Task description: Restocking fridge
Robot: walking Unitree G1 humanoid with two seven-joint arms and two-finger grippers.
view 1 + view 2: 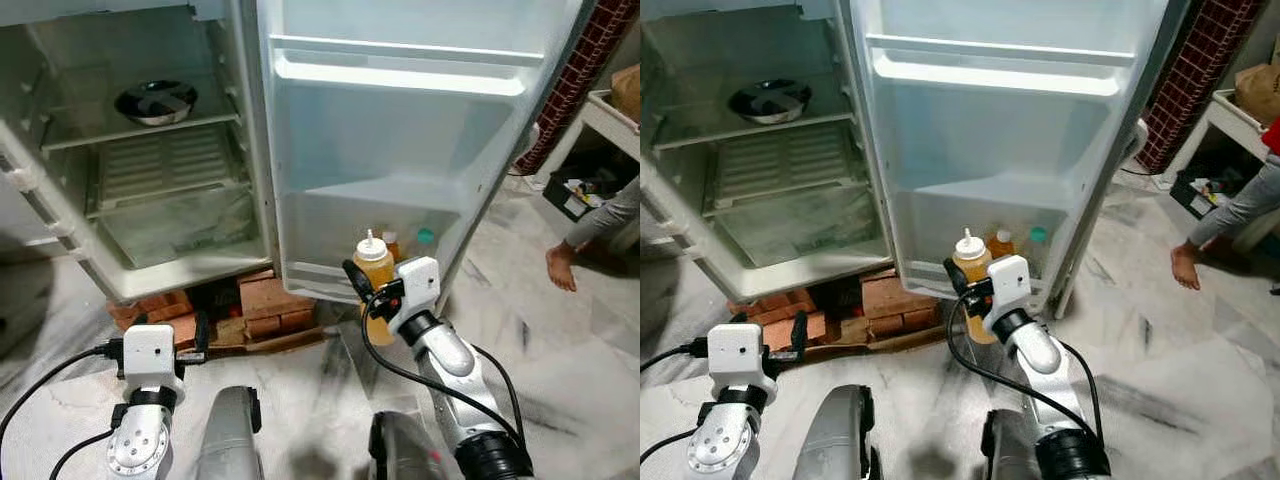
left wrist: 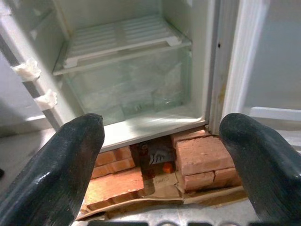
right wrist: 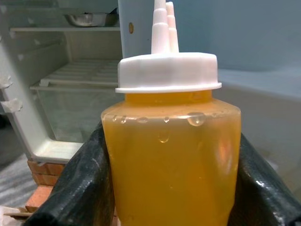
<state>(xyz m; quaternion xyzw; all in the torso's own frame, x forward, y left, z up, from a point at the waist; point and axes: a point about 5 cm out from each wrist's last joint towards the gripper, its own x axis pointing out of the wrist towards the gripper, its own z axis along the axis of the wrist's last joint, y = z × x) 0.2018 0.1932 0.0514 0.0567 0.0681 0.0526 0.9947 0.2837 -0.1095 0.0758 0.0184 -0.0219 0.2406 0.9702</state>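
Your right gripper [image 1: 368, 296] is closed on the bottle [image 3: 171, 155], one black finger on each side of its body, below the white cap [image 3: 168, 70]. You hold it upright, nozzle up, probably so the orange liquid stays off the cap and so it can drop straight into a door bin. The bottle sits low in front of the open door [image 1: 400, 150], level with the bottom bin [image 1: 320, 270] near the door's lower edge, so that bin looks like the target.

Your left gripper [image 2: 160, 160] is spread wide and holds nothing; it hangs low over the floor, facing the bricks [image 2: 197, 153] that prop up the fridge [image 1: 60, 240], apparently parked out of the way.

Inside the bin, two more caps, one pale [image 1: 391, 238] and one green [image 1: 426, 237], show behind your bottle; their bodies are blurred behind the frosted bin wall, so you can't judge how much free room is left. The bottle's base is cut off in the wrist view. A steel bowl [image 1: 155, 102] rests on the upper shelf. A person's leg [image 1: 590, 235] is at the right edge, well apart from the arm.
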